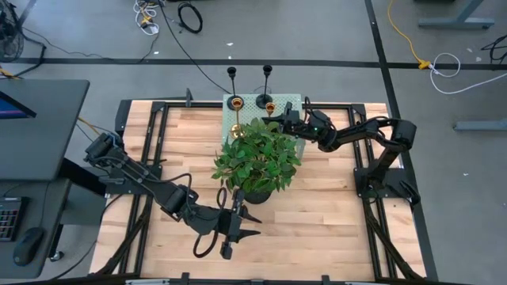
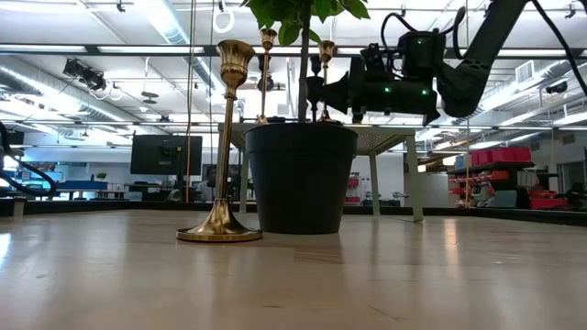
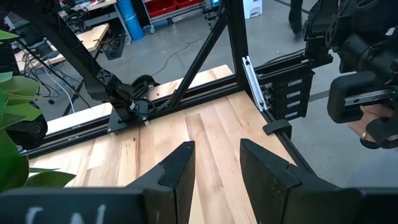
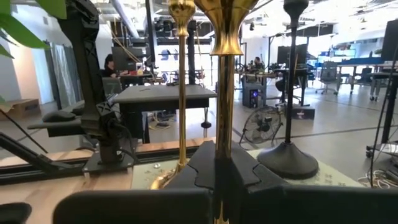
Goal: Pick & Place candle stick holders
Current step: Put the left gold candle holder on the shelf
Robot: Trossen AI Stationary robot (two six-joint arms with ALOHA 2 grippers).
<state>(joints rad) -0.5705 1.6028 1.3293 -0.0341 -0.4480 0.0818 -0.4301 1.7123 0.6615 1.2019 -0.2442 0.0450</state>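
My right gripper is at the far side of the table, shut on a gold candle stick holder on the green mat. A second gold holder and a black holder stand on their round bases on the mat. Two black holders show at the mat's far edge. Another gold holder stands on its base on the wood next to the plant pot. My left gripper is open and empty near the table's near edge. My right gripper pinches the gold holder's slim stem between its two fingers, below the cup. The fingers come level from the table's right side and lie across the stem. The holder stands upright; its base is hidden by the fingers and the pot.
A leafy plant in a black pot stands mid-table, between the two arms. Bare wood lies ahead of my left gripper, up to the dark table frame. People sit at desks in the room beyond.
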